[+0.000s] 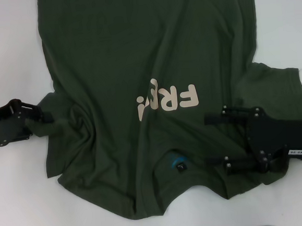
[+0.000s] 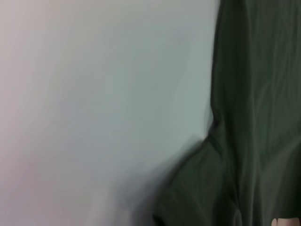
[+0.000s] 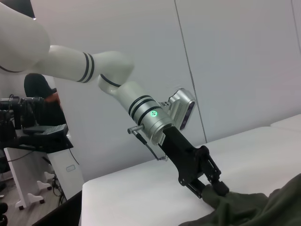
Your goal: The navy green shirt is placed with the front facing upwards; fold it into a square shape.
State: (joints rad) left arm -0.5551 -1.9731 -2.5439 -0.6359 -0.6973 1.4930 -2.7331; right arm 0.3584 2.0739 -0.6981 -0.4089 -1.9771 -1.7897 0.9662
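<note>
Clearly, one navy green shirt (image 1: 137, 67) is spread face-up on the white table (image 1: 4, 46), collar nearest the robot, while its sleeve is being pinched by the closing left gripper (image 1: 42, 117) and the right gripper (image 1: 216, 139), fingers wide apart, is held over the opposite shoulder.

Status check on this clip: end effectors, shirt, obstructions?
Left end effector closing on navy green shirt sleeve. Right end effector open over shirt, near collar. Shirt rumpled, unfolded. No obstructions.

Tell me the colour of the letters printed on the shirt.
Cream letters on the dark olive-green shirt; clearest in the head view.
</note>
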